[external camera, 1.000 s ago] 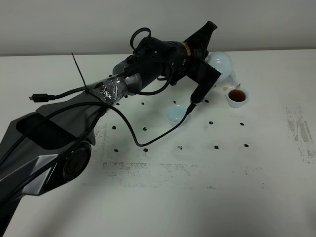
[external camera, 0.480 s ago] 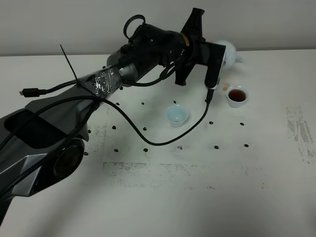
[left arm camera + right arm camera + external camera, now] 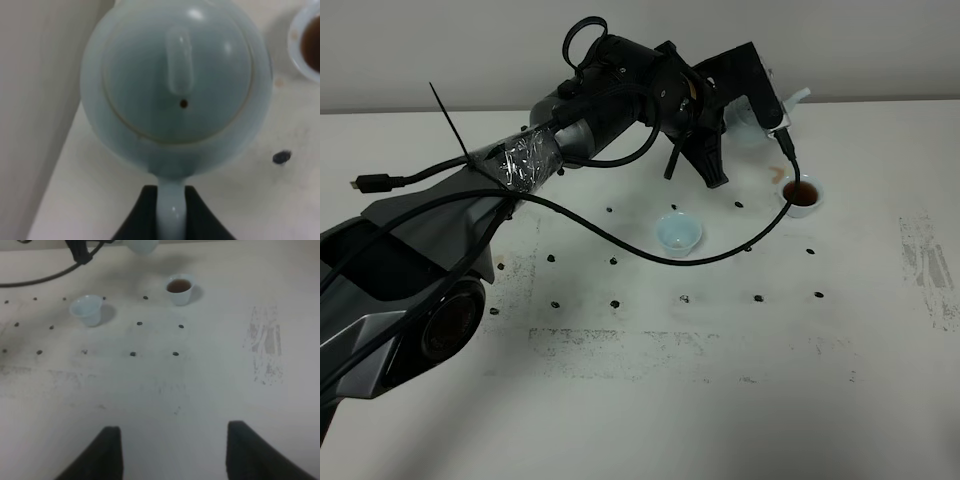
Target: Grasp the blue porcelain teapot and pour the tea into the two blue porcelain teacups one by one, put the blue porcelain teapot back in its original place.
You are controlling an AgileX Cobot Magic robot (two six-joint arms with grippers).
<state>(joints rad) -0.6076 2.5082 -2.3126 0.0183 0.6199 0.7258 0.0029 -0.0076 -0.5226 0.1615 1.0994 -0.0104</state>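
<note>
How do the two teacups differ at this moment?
The filled teacup holds dark brown tea; the empty teacup shows only its pale-blue inside. The filled teacup stands close to the gripped teapot; the empty teacup sits farther from it, nearer the middle of the table. Both are small, handleless and upright.

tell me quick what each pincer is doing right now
Left pincer: shut on the blue porcelain teapot.
Right pincer: open, holding nothing.
</note>
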